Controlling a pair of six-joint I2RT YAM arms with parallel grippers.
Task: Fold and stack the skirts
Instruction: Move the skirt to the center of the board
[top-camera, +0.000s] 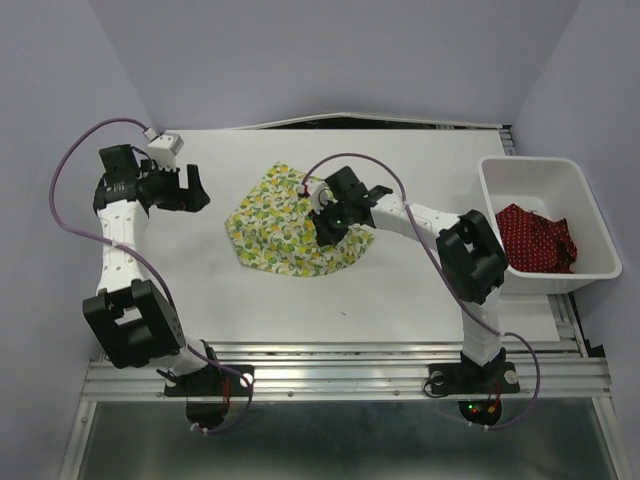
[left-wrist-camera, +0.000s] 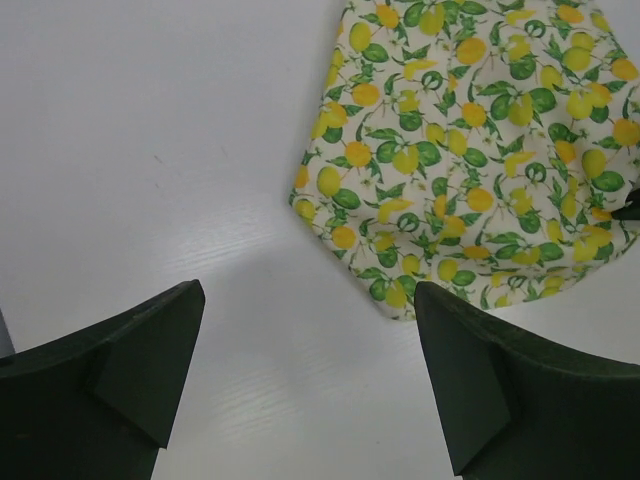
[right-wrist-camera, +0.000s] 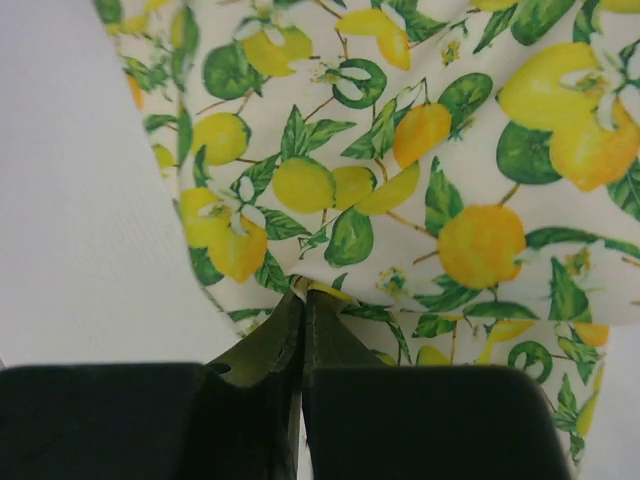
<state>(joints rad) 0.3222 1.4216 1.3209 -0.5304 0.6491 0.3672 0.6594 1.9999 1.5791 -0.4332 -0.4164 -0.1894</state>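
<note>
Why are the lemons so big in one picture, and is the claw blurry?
Right wrist view: camera sits close to the lemon skirt, so its print looks big and sharp, the right claw soft-edged; top external view: even light, faint shadows.

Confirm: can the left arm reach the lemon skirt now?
Probably yes. The left gripper is open, with only bare table between it and the lemon skirt. The right gripper pinches the skirt's other side, out of the way.

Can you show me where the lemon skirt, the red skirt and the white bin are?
lemon skirt (top-camera: 268, 225): top view, on its flat left half.
red skirt (top-camera: 535, 238): top view, middle of the bunched cloth.
white bin (top-camera: 530, 180): top view, on its far inner wall.
</note>
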